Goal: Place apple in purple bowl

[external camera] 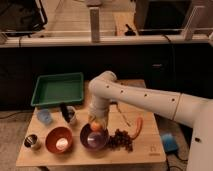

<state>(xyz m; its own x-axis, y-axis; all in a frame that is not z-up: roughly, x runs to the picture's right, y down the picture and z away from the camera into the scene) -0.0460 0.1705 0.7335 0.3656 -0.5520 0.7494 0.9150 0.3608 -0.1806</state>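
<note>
The apple, small, round and orange-red, is between the fingers of my gripper, which is opening. The apple is just above the far rim of the purple bowl, which stands at the front middle of the wooden table. The white arm reaches in from the right and bends down over the bowl. The arm hides the table behind the bowl.
An orange-red bowl sits left of the purple one. A dark grape bunch and a carrot-like piece lie to its right. A green tray, a blue cup, a dark object and a metal cup are on the left.
</note>
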